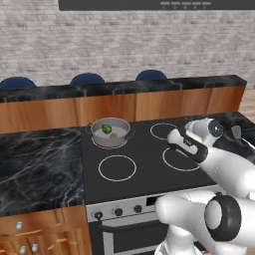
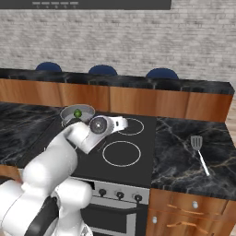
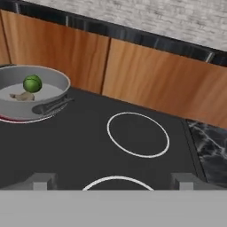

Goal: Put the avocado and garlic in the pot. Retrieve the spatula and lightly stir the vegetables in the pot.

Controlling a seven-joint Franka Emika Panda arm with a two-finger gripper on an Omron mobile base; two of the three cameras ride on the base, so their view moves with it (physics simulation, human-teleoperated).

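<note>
Gripper [image 3: 113, 181], fingers spread wide, empty, over stove centre; spatula [image 2: 200, 152] flat on right counter, likely light, stiff, best pinched mid-handle; avocado [image 3: 32, 83], garlic [image 3: 23, 96] already in far-left pot [image 3: 53, 106].

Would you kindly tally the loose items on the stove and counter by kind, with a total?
Pot: 1
Avocado: 1, in the pot
Garlic: 1, in the pot
Spatula: 1, on the counter
Total: 4
</note>
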